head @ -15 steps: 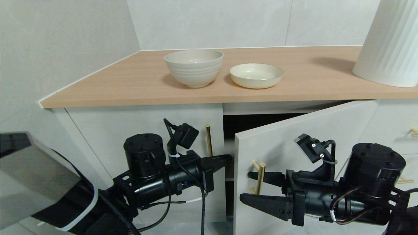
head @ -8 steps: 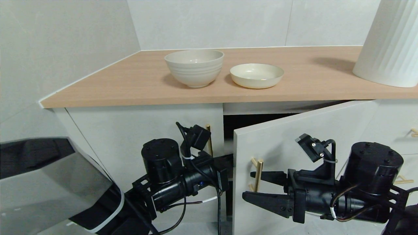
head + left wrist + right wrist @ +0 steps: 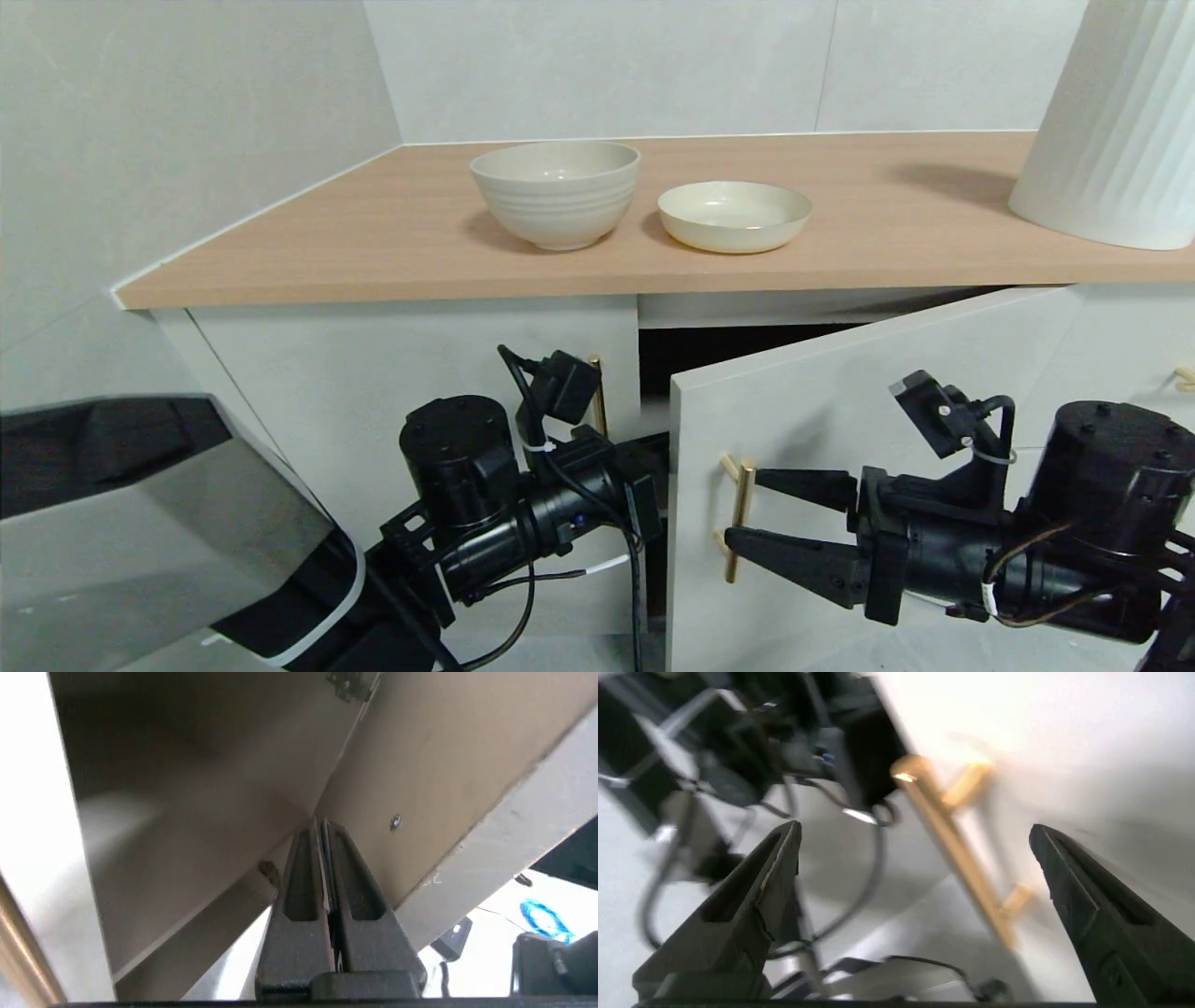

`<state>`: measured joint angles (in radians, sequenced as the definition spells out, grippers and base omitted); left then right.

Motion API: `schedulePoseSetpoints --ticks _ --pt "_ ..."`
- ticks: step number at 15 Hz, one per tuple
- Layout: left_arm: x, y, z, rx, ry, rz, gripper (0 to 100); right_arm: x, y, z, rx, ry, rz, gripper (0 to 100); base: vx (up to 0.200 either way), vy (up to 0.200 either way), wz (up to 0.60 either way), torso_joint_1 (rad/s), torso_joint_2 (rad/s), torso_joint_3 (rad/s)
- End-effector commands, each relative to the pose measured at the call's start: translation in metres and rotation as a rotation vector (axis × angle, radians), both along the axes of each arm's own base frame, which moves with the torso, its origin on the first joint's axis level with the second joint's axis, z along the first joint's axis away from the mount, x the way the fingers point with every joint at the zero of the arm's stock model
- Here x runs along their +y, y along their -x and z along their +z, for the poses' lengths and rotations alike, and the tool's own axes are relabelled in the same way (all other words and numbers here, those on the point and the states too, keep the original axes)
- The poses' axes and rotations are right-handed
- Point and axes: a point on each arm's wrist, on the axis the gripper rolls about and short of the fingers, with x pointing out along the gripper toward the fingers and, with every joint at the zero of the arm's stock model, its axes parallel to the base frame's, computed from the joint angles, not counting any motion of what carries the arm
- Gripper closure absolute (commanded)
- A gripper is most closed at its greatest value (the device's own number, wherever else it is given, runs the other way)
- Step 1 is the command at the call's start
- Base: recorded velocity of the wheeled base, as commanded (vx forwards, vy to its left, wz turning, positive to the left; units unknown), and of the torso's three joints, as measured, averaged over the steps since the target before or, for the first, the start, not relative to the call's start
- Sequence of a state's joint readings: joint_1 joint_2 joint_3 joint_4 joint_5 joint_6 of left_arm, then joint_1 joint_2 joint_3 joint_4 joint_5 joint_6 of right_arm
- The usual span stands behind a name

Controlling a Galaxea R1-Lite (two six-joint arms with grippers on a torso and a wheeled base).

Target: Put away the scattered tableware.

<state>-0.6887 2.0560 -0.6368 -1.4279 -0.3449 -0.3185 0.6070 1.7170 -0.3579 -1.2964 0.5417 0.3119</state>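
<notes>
Cabinet door [image 3: 868, 373] ajar. Bowl [image 3: 555, 191] and dish [image 3: 734, 215] are seen on table [image 3: 327, 252], well above both grippers. Right gripper [image 3: 744, 507] is spread around handle [image 3: 746, 471], unclamped. Left gripper [image 3: 320, 840] is pressed together inside the door gap. Risk: left gripper pinched if the door is swung shut.

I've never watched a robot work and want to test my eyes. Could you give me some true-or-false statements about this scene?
1. A deep bowl and a shallow dish sit side by side on the countertop. True.
2. The cabinet door is fully shut. False: it stands ajar.
3. The right gripper is clamped on the brass handle. False: it is open at the handle.
4. The left gripper is shut. True.
</notes>
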Motion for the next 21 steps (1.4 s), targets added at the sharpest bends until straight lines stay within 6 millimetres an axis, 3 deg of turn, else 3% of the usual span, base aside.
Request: schedulePoseSetpoints --ticks 1,7,11,17,21 --pt "0.000 0.000 0.002 -0.002 0.004 -0.002 100 -0.009 0.011 0.001 -0.035 0.024 -0.049 0 0.000 0.000 0.00 0.000 0.00 0.000" --pt "-0.003 -0.002 0.001 -0.007 0.007 -0.072 100 -0.028 0.055 0.014 -0.096 0.241 -0.385 0 0.000 0.000 0.00 0.000 0.00 0.000" --pt "-0.011 -0.011 0.017 -0.035 0.027 -0.094 100 -0.040 0.080 0.027 -0.021 0.341 -0.335 0 0.000 0.000 0.00 0.000 0.00 0.000" --pt "-0.017 0.003 0.002 0.016 -0.015 -0.132 100 -0.041 0.081 0.026 -0.004 0.363 -0.325 0 0.000 0.000 0.00 0.000 0.00 0.000" --pt "-0.020 0.006 0.002 0.016 -0.015 -0.143 100 -0.041 0.081 0.024 0.001 0.369 -0.324 0 -0.200 0.000 0.00 0.005 0.00 0.004"
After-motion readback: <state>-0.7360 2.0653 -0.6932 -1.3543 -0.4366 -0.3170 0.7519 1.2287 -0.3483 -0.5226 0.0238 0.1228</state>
